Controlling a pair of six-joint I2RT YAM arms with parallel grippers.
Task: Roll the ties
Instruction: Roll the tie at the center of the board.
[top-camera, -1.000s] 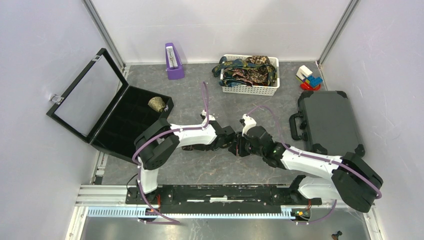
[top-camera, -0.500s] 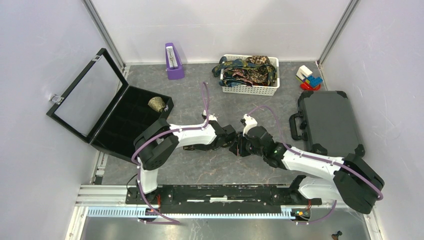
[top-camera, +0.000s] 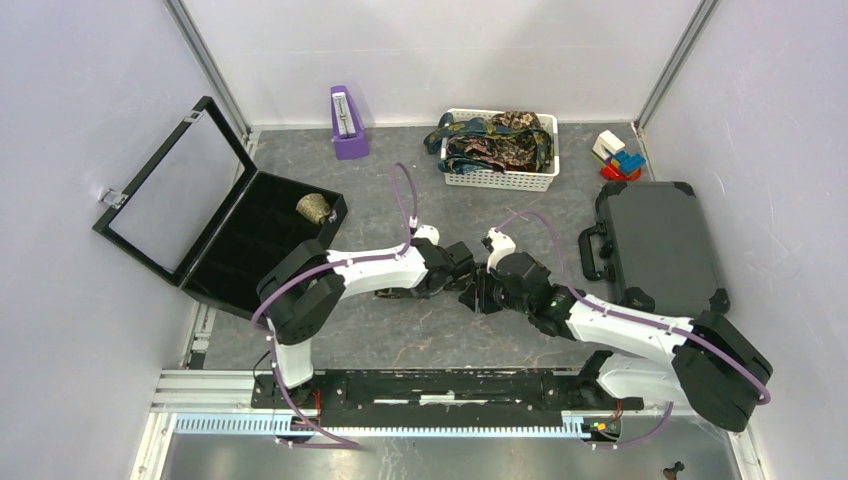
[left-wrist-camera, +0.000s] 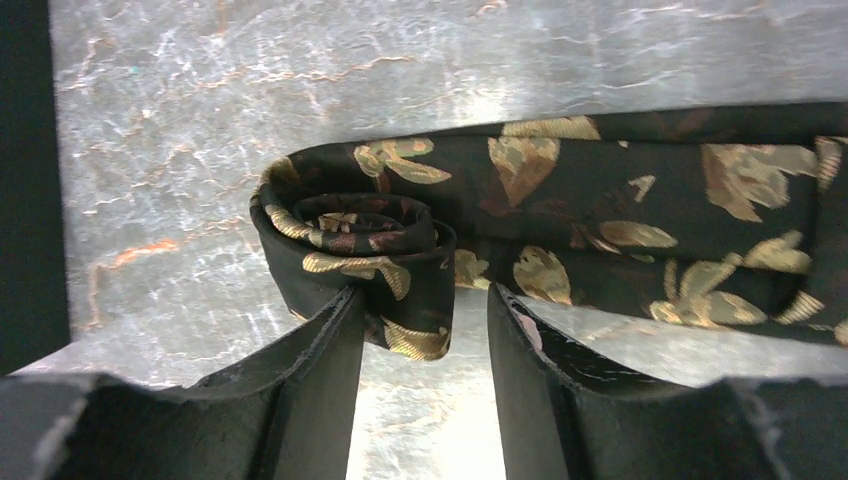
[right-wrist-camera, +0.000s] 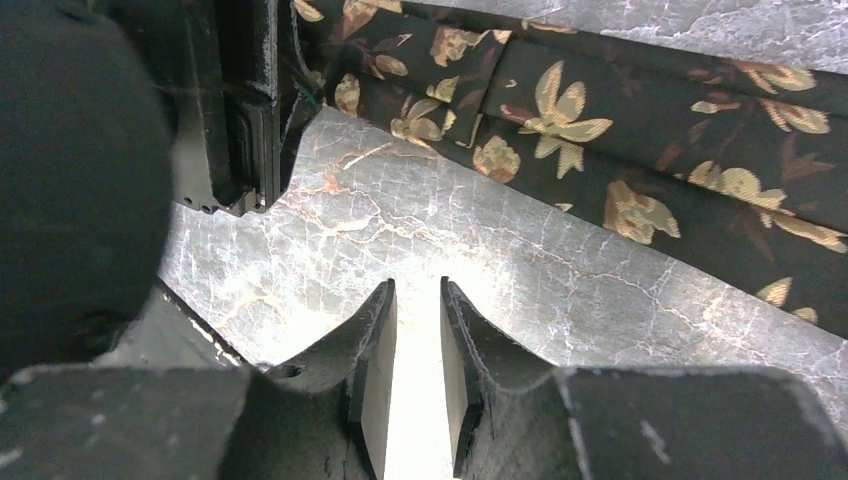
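Black, gold-flowered tie (left-wrist-camera: 620, 200) is being rolled on the grey surface (left-wrist-camera: 200, 120), its coil (left-wrist-camera: 350, 235) at the tips of the parted left hand (left-wrist-camera: 422, 295). Nothing is being gripped by the narrowly gapped right hand (right-wrist-camera: 415, 285). Unclamped, the coil could be sprung loose.

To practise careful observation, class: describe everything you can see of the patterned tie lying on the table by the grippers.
The tie is black, satin-looking fabric printed with gold and tan leaves and flowers. One end is wound into a tight, flattish roll; the rest runs out flat along the grey marbled table. The left gripper stands open around the roll's near edge, one finger seemingly against it.
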